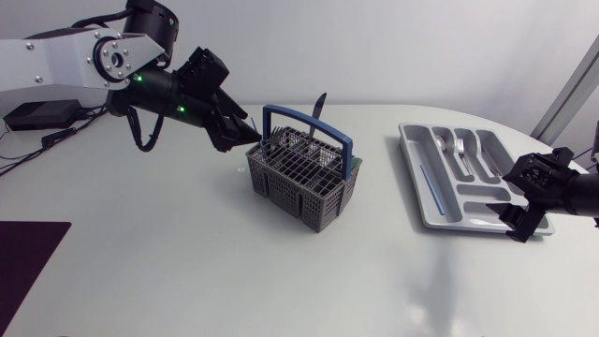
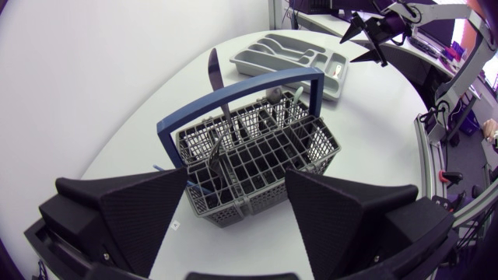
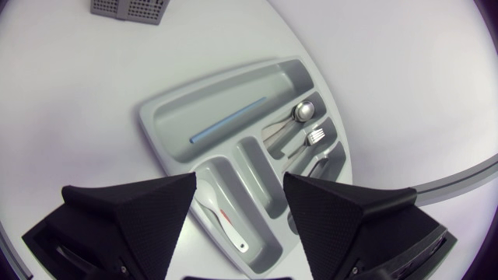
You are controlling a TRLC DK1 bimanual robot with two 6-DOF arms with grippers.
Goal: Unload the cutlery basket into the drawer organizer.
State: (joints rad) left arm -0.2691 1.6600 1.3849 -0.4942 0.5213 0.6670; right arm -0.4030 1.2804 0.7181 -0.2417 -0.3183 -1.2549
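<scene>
The grey cutlery basket (image 1: 304, 173) with a blue handle stands mid-table, with a dark knife (image 2: 214, 71) and other cutlery upright in it. My left gripper (image 1: 245, 131) hovers at the basket's left side and is open; in the left wrist view the basket (image 2: 264, 159) lies just ahead of its fingers. The grey drawer organizer (image 1: 426, 192) lies at the right and holds a spoon (image 3: 302, 112), a fork (image 3: 313, 136) and a blue stick (image 3: 228, 120). My right gripper (image 3: 240, 187) is open above the organizer's near end, over a small white utensil (image 3: 222, 216).
A dark mat (image 1: 23, 262) lies at the table's front left corner. The table's curved edge runs close behind the organizer (image 3: 167, 117).
</scene>
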